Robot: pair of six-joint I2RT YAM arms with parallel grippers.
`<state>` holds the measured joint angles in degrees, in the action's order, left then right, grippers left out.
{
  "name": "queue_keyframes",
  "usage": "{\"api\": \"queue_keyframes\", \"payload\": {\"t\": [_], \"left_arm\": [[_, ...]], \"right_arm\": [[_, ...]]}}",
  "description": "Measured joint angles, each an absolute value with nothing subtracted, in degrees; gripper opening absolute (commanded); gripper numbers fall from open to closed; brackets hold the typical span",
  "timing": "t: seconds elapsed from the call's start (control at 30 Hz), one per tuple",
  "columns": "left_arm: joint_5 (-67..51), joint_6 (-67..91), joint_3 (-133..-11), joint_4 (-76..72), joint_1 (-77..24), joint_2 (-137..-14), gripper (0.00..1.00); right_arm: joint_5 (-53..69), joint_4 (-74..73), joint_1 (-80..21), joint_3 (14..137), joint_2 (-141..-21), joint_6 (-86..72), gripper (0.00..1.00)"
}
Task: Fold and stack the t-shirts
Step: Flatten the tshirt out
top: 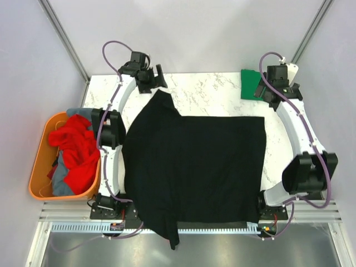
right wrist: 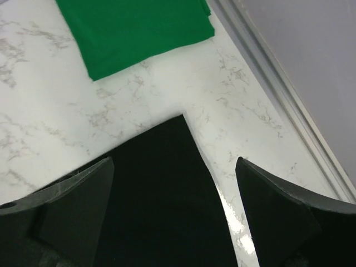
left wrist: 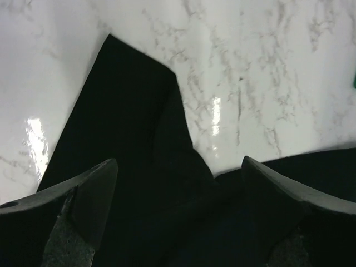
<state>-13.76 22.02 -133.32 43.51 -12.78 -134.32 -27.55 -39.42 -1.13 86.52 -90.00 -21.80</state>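
An orange tub (top: 38,169) sits just beside the bench's (top: 211,92) left edge, cut by no frame but crowded; the red shirt (top: 78,153) lies heaped in it, spilling over the rim nearest the bench, and the grey shirt (top: 62,187) shows only as scraps under and behind the red, most of it hidden; the left arm's links run just left of the black shirt's (top: 194,167) left edge; that shirt lies spread flat across the middle of the bench, one sleeve pointing to the far left, its near hem and the other sleeve hanging over the near edge; the left claw (left wrist: 178,164) hangs over the far sleeve, fingers spread wide, gripping nothing; the right claw (right wrist: 173,161) hangs over the black shirt's far right corner, likewise gaping and empty; the green shirt (right wrist: 133,30) lies folded at the bench's far right corner, apart from the black one, cut off by the wrist view's top edge and partly masked by the right arm from above.
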Motion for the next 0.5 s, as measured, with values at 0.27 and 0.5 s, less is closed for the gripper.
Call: {"api": "queue_keyframes", "payload": {"t": [0.27, 0.5], "left_arm": [[-13.9, 24.7, -109.2, 45.4, -12.8, -113.8, 0.98], [-12.0, 27.6, -86.4, 40.2, -14.8, -91.7, 0.94]], "right_arm": [[-14.3, -36.4, -1.7, 71.4, -67.7, -23.9, 0.98], [2.0, -34.1, -1.7, 60.4, -68.2, -26.9, 0.98]]}}
